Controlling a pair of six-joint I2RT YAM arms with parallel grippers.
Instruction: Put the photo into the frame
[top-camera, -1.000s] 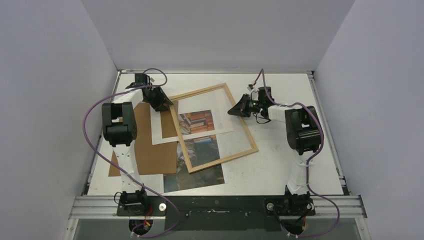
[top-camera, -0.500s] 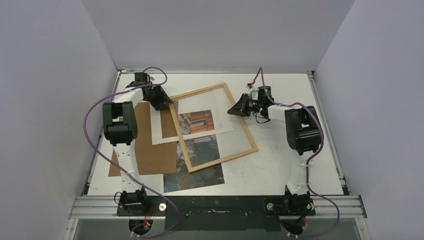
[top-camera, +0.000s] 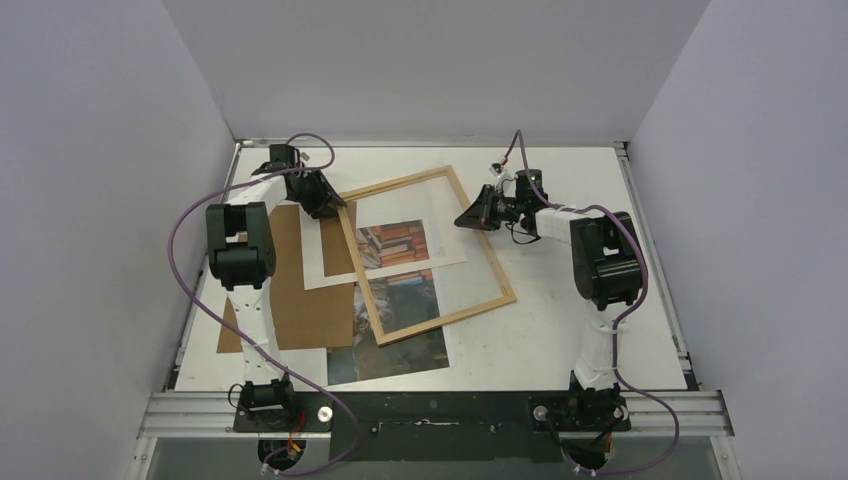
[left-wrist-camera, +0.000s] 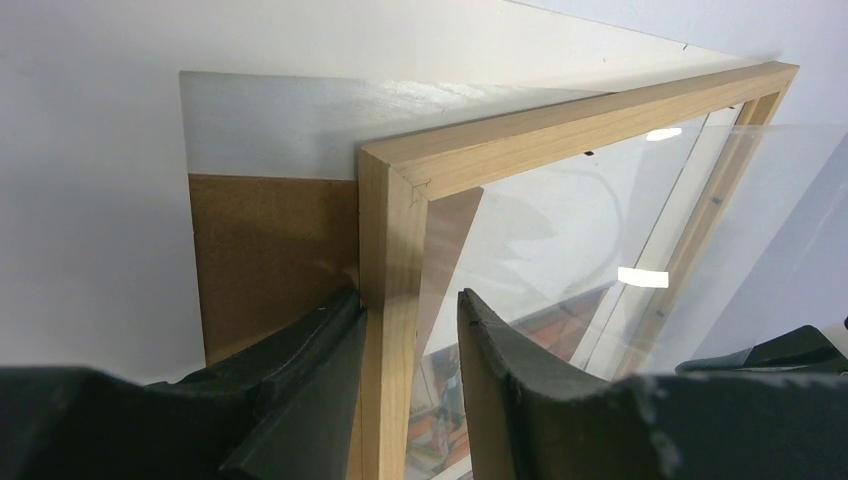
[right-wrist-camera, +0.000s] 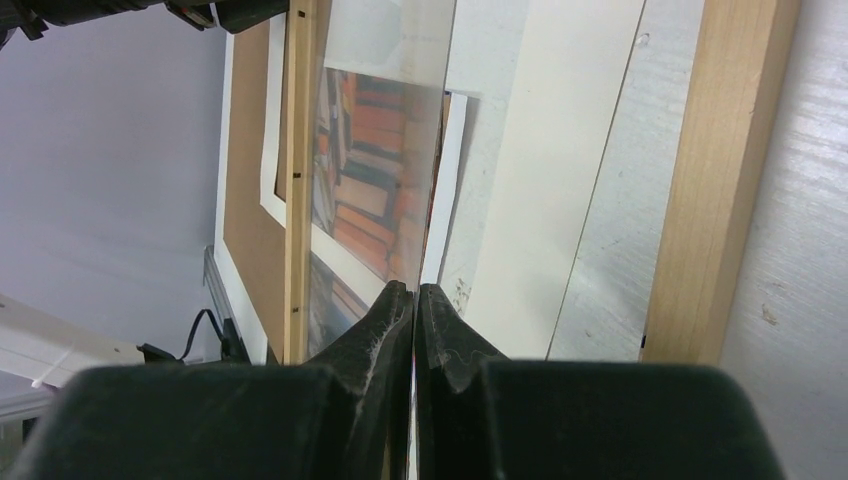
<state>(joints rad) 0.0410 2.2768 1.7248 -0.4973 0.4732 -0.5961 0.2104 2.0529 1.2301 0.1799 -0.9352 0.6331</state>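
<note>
The tabletop (top-camera: 560, 330) carries a brown board (top-camera: 300, 300) at left, with the tilted frame (top-camera: 449, 320) lying over it, over a white mat (top-camera: 445, 238) and over the photo (top-camera: 400, 357). The photo is nearest, its far part under the frame and its picture indistinct. The left fingers (left-wrist-camera: 300, 400) loosely straddle the frame's far-left rail. The right fingers (right-wrist-camera: 450, 350) are clenched on a clear pane (right-wrist-camera: 385, 130).
</note>
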